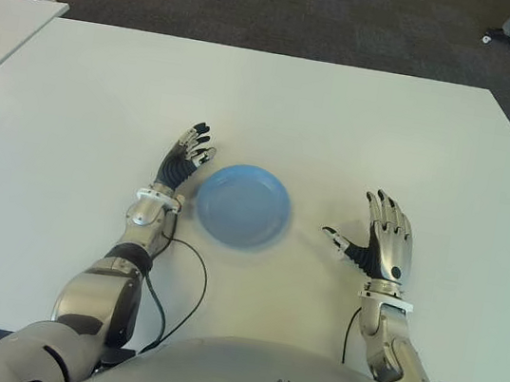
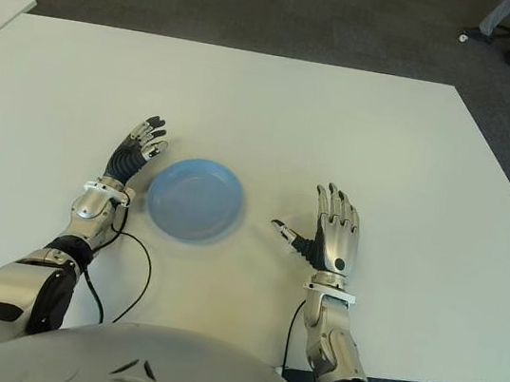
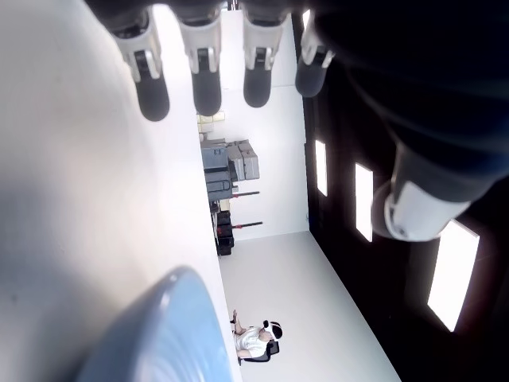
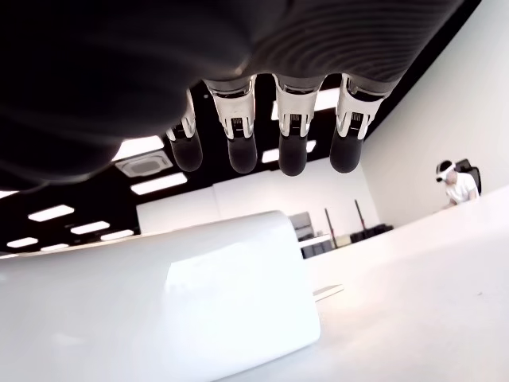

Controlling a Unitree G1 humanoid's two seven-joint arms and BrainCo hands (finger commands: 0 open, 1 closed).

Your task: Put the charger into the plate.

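Holding my left hand and right hand open and empty either side of the blue plate on the bench, ready to reach, I see the white charger by my right hand.

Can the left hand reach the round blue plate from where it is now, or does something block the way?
Probably yes. The left hand, fingers open and empty, shows right beside the left rim of the round blue plate, and nothing lies between them on the white table.

Showing one blue plate, one white charger block, two robot hands, left and right, one white table, one seated person.
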